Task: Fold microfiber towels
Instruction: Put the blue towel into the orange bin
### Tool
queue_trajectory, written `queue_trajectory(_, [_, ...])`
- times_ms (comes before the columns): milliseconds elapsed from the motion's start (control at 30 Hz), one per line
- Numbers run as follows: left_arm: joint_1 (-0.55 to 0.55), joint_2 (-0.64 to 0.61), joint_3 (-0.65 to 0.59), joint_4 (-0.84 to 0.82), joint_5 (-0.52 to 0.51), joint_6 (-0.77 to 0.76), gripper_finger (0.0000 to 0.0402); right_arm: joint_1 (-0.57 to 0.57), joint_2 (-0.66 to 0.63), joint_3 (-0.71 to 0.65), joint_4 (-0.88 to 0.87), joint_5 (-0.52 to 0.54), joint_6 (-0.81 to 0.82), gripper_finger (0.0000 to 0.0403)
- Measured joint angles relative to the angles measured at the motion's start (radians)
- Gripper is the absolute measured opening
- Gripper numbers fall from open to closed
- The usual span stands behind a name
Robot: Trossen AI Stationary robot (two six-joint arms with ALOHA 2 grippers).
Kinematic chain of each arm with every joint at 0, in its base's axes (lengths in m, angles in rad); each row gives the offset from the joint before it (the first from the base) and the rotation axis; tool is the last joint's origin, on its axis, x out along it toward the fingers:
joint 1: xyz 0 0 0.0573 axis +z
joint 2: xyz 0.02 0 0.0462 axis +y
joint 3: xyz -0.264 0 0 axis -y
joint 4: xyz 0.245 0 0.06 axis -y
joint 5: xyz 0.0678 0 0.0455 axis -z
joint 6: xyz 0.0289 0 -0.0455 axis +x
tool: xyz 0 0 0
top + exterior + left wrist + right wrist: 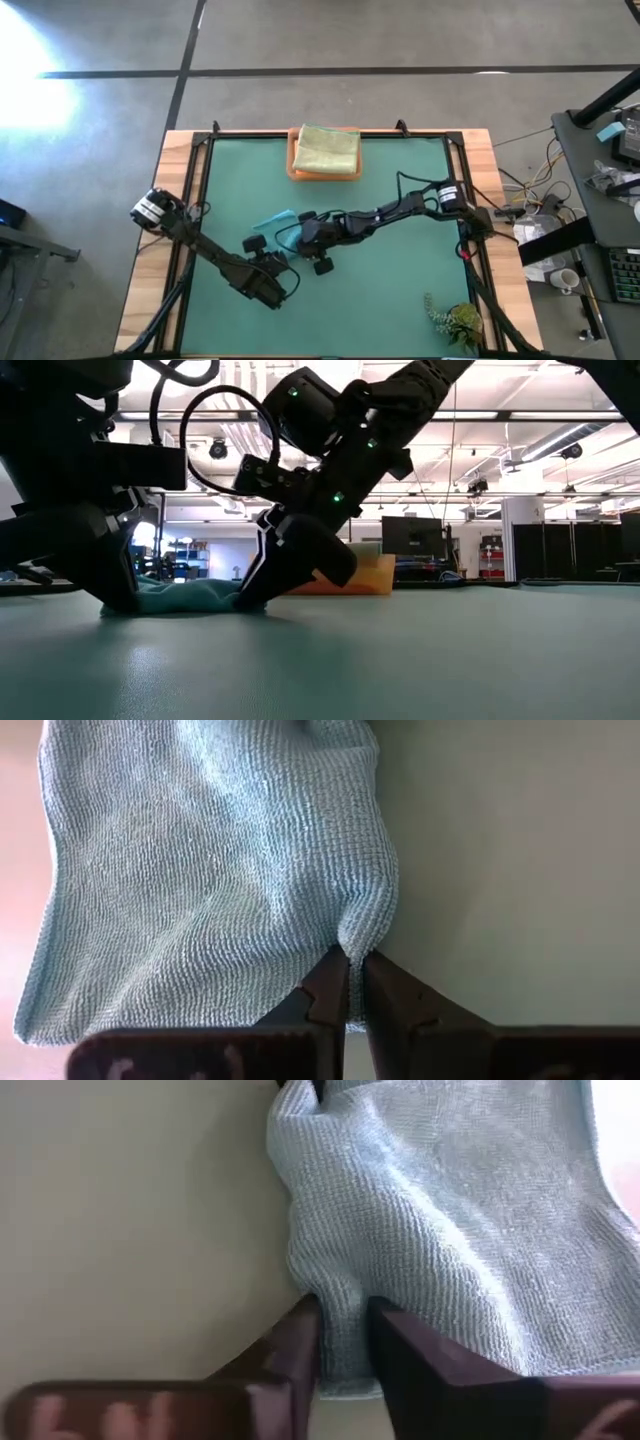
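1. A teal towel (277, 222) is seen lying crumpled on the green mat (400, 290) near the middle of the desk (170, 160), between the two claws.
2. The left claw (350, 982) is pressed together on a fold at the towel's edge, which is pinched between its fingertips.
3. The right claw (345, 1342) is set around another edge of the same towel, with cloth lying between its fingers; a narrow gap is kept between them.
4. Both claws are lowered to the mat, close to each other, as shown in the low view.
5. A pale green towel (326, 149) is laid folded in the orange tray (293, 168) at the far edge of the desk.
6. No brand, label or readable writing is made out.
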State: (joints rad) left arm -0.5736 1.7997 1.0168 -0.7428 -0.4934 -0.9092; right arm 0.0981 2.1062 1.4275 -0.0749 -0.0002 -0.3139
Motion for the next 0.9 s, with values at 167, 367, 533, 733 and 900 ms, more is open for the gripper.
queue_trajectory(167, [0.009, -0.002, 0.001, -0.008, 0.019, 0.010, 0.0011, 0.000, -0.002, 0.024, -0.057, -0.015, 0.015, 0.0017])
queue_trajectory(367, [0.020, -0.021, -0.001, -0.018, 0.061, 0.055, 0.0011, -0.003, -0.005, 0.078, -0.154, -0.034, 0.055, 0.0010])
queue_trajectory(533, [0.049, -0.092, 0.011, -0.035, 0.094, 0.151, 0.0011, -0.006, -0.039, 0.102, -0.244, -0.062, 0.070, 0.0009])
queue_trajectory(733, [0.126, -0.190, 0.044, -0.032, 0.137, 0.298, 0.0011, -0.026, -0.119, 0.101, -0.325, -0.084, 0.144, 0.0009])
queue_trajectory(900, [0.200, -0.258, 0.080, -0.042, 0.153, 0.429, 0.0011, -0.034, -0.219, 0.101, -0.377, -0.077, 0.216, 0.0009])
